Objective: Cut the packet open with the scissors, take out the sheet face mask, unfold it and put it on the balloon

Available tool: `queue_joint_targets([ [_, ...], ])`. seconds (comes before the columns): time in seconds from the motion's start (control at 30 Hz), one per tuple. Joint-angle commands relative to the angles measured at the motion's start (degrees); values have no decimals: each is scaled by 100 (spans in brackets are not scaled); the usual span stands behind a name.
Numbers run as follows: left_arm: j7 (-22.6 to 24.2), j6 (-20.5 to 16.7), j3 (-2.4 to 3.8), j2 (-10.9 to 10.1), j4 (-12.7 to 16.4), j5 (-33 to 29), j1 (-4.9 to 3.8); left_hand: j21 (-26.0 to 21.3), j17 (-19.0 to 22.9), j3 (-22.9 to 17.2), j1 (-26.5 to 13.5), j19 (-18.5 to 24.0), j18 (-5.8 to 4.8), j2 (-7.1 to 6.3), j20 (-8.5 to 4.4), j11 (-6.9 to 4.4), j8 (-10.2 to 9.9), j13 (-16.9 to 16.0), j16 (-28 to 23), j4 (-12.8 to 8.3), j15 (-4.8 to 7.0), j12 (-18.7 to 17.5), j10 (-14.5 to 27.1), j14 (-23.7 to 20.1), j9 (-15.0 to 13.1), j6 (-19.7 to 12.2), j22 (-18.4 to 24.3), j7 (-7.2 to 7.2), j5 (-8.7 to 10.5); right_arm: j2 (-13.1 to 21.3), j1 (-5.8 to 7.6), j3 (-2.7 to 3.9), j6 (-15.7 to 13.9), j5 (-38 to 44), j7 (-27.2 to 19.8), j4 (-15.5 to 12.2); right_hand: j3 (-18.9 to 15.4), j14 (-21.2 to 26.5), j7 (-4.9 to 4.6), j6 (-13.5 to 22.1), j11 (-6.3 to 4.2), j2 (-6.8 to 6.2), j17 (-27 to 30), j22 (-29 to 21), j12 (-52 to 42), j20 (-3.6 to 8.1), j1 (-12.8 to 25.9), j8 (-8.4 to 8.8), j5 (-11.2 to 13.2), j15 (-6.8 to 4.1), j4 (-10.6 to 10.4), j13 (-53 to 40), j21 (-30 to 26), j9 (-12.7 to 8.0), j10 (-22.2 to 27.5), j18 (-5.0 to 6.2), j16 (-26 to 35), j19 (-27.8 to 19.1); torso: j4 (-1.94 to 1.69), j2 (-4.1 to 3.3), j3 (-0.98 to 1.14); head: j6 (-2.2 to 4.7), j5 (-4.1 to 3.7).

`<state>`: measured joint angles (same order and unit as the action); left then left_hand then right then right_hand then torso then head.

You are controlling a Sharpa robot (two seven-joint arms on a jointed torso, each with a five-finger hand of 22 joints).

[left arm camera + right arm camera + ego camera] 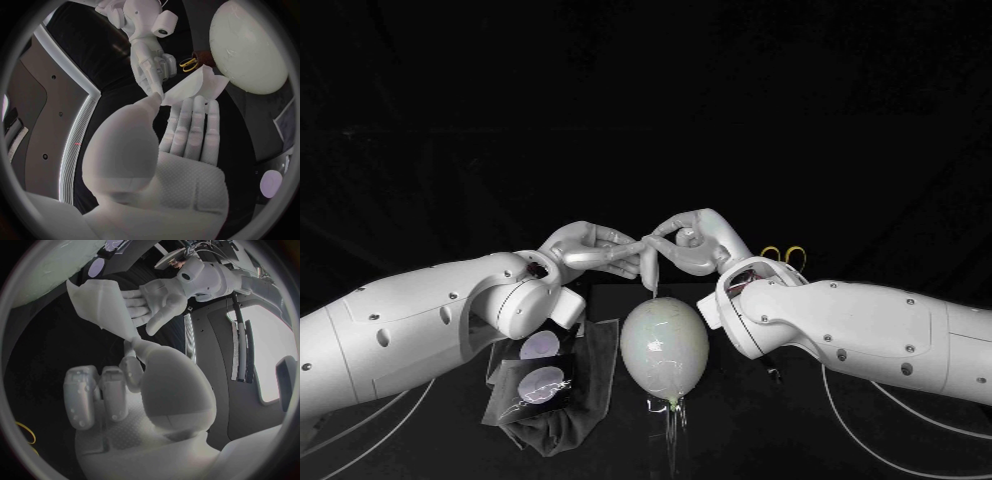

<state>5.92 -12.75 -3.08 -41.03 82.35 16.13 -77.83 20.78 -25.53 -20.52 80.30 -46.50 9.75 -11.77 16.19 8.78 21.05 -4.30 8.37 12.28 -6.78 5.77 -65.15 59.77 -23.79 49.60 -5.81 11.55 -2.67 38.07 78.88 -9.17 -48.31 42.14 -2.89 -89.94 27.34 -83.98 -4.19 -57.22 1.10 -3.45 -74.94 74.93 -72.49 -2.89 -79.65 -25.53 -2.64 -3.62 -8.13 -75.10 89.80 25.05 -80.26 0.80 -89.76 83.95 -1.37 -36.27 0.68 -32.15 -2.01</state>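
The right hand [692,238] pinches a corner of the folded sheet face mask [197,86] above the balloon [661,345], likely to peel it open. The left hand [596,250] backs it with flat fingers [195,120]; whether it actually grips cannot be told.

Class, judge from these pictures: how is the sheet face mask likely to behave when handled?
Probably floppy: the sheet face mask droops in folds between the left hand and the right hand. Likely light, since fingertip pinches seem enough to hold it. Possibly clingy: its layers lie stuck together.
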Motion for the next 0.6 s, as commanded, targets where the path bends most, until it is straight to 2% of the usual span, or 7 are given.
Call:
queue_joint_targets([
  [0.03,49,116,6,29,-1,107,-9,-49,-12,-56,114,-52,68,35,6,-48,-35,-3,39,-25,32,34,-8,-26,38,86,19,-25,-13,-7,0,4,7,33,-74,-17,17,-602,41,-54,-158,23,-1503,1507,-30,38,-34,-124,-15,-28,11,-292,20,177,-206,-80,-21,605,1,3,0,3,3],
  [0.33,199,111,6,55,-19,59,-9,-102,-40,-240,348,-80,68,161,5,-113,-64,-5,70,-50,68,80,-101,-28,140,294,61,-116,-14,-9,0,4,55,34,-45,-28,15,-600,42,-53,-158,16,-1497,1507,-26,39,-28,-130,-14,-29,11,-290,20,181,-206,-80,-18,605,0,2,-1,0,4],
  [0.6,314,173,6,58,-26,-40,-9,-129,-61,-300,379,-92,66,185,6,-141,-69,-6,95,-34,84,99,-136,-22,184,403,82,-164,-13,-17,0,4,85,42,4,-12,15,-599,43,-52,-159,13,-1494,1507,-29,40,-26,-132,-15,-29,11,-292,20,182,-208,-80,-15,605,-3,0,-2,4,-6],
])
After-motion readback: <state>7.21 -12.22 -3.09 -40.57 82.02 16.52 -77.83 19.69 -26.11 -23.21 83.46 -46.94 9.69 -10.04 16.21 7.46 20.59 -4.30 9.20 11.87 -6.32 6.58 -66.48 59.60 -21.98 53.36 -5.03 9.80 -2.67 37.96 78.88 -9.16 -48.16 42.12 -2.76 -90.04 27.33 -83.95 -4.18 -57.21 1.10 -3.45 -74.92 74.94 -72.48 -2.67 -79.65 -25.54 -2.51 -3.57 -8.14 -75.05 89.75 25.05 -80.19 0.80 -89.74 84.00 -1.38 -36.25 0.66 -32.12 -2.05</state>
